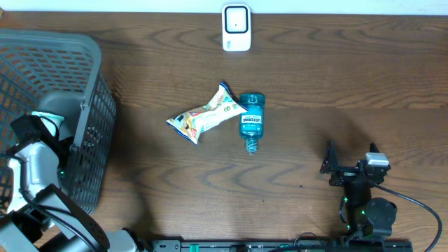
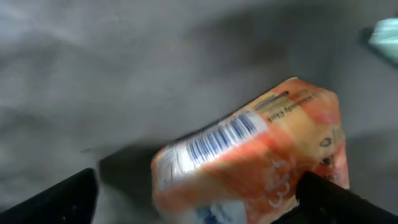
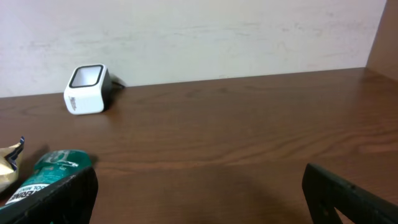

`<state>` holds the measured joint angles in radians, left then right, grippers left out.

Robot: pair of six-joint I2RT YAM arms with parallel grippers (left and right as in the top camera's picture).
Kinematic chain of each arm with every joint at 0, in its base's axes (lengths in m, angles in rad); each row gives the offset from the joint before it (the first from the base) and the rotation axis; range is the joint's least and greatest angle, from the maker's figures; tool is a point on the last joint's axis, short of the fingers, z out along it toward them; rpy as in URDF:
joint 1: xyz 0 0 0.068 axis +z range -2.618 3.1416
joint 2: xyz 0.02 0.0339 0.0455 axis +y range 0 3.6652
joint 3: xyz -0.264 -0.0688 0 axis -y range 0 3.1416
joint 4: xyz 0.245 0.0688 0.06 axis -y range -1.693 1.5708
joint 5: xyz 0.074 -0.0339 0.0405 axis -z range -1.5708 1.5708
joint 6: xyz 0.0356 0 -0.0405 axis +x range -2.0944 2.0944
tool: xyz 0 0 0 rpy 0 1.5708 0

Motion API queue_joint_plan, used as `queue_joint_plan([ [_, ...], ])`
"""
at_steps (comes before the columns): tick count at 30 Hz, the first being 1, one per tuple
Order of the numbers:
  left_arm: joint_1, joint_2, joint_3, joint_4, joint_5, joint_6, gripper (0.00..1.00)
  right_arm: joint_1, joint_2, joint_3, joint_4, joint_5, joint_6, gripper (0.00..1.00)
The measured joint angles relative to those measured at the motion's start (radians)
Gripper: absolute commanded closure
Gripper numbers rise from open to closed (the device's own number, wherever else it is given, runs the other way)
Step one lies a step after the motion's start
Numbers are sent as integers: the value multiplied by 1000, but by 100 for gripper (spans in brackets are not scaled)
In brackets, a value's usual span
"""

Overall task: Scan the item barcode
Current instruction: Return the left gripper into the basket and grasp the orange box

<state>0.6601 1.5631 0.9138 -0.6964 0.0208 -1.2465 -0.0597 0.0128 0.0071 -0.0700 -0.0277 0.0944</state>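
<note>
The left claw (image 2: pixel 199 180) and the right claw (image 3: pixel 200 174) both gape wide.

Item count:
- Grey plastic lattice basket (image 1: pixel 63 38): one.
- White box-shaped barcode scanner (image 1: pixel 236 28): one.
- Yellow-and-white crinkled snack bag (image 1: pixel 206 115): one.
- Teal transparent plastic mouthwash bottle (image 1: pixel 251 120): one.
- Orange soft packet with a printed barcode (image 2: pixel 261 143): one.
- Pale green blurred object, kind not discernible (image 2: pixel 384 34): one.
- Brown wood-grain desk (image 1: pixel 350 84): one.
- Black two-finger pincers: two, the left pincer (image 2: pixel 199 202) and the right pincer (image 3: pixel 200 199).

Blurred orange packet (image 2: pixel 280 143), barcode (image 2: pixel 221 140) up, seemingly lying in the basket (image 1: pixel 98 126).
</note>
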Motion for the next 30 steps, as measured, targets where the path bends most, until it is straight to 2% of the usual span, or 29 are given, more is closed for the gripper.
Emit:
queue_joint_plan([
  [4,0,0,-18,59,0,-17,0,0,0,0,0,0,0,1],
  [5,0,2,-18,63,0,-18,5,0,0,0,0,0,0,1],
  [8,0,14,-14,72,1,-10,44,0,0,0,0,0,0,1],
  [10,0,29,-4,88,7,0,63,0,0,0,0,0,0,1],
  [11,-1,41,9,95,11,19,77,0,0,0,0,0,0,1],
  [14,-1,48,21,88,11,59,92,0,0,0,0,0,0,1],
  [24,-1,-13,3,48,6,189,93,0,0,0,0,0,0,1],
  [30,0,-208,35,24,15,264,93,0,0,0,0,0,0,1],
])
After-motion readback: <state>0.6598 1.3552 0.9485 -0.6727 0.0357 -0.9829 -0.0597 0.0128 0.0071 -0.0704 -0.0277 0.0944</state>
